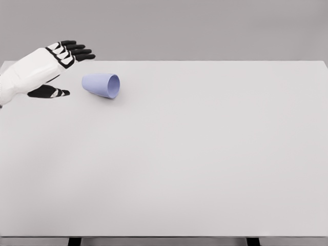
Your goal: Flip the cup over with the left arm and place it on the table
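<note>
Head view shows a wide white tabletop (195, 164), its near half bare surface toward 6 o'clock. Farther back, at about 10 o'clock from the middle of the frame, a pale blue cup (101, 85) lies on its side on the tabletop, rim turned toward 4 o'clock and base toward the left edge; what shows of its inside holds nothing. Just beside the cup, at its 9 o'clock and apart from it, the left hand (43, 72) reaches in from the left edge. Its black fingers (77, 51) are spread and extended, thumb low near the surface, gripping nothing.
</note>
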`<control>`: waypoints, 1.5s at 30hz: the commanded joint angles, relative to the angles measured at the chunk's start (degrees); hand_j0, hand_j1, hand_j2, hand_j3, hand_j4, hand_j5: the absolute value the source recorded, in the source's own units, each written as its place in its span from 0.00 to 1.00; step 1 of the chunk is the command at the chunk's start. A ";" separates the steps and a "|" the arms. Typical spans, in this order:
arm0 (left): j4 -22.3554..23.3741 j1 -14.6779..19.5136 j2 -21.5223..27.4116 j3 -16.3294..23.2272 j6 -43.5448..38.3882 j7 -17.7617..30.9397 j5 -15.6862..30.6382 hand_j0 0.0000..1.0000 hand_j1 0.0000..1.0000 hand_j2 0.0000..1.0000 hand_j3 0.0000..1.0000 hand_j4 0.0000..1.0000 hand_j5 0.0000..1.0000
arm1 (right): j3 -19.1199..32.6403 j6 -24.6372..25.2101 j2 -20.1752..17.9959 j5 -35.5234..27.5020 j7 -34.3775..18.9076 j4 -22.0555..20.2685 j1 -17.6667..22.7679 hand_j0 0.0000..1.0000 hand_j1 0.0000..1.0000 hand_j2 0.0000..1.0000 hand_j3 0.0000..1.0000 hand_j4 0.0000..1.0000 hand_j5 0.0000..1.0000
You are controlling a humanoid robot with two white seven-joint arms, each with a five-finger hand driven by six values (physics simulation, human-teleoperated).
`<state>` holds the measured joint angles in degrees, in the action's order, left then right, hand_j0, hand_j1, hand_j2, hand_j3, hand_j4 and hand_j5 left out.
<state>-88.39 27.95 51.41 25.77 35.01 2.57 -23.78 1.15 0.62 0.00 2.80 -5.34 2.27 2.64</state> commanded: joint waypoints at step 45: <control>27.92 25.23 -14.23 27.40 -19.54 20.37 22.72 1.00 1.00 1.00 1.00 1.00 1.00 | -0.01 0.00 0.00 0.01 -0.02 0.02 0.00 1.00 1.00 1.00 1.00 1.00 1.00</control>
<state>-61.90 53.26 38.24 53.24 16.14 23.00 -1.18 1.15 0.62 0.00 2.80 -5.33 2.27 2.64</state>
